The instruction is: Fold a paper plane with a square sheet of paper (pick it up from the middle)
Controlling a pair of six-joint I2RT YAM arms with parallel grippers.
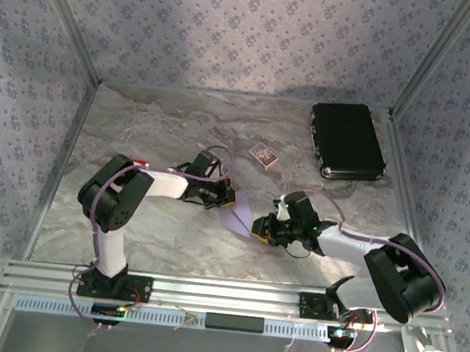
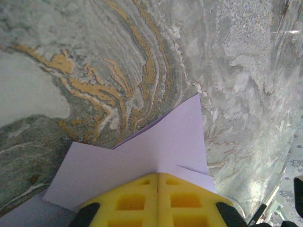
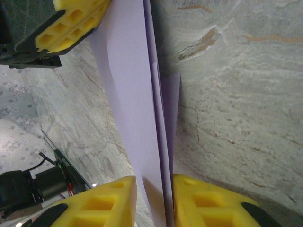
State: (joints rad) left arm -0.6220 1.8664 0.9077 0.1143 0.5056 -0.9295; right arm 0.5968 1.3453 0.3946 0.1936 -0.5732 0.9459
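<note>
The square sheet of paper (image 1: 237, 218) is pale lilac and folded into a slim shape with a lengthwise crease, much like a paper plane. It hangs above the marble table between my two grippers. My left gripper (image 1: 229, 199) is shut on one end; in the left wrist view its yellow fingers (image 2: 137, 201) meet on the crease and the paper (image 2: 161, 142) fans out beyond them. My right gripper (image 3: 155, 178) stands slightly open around the other end. There the paper (image 3: 132, 94) lies against the right finger, with a narrow gap to the left finger.
A black case (image 1: 348, 142) lies at the back right and a small patterned card (image 1: 263, 155) sits near the table's middle back. A small red block (image 1: 141, 164) shows beside the left arm. Patterned walls close in three sides; a metal rail (image 1: 222, 297) runs along the front.
</note>
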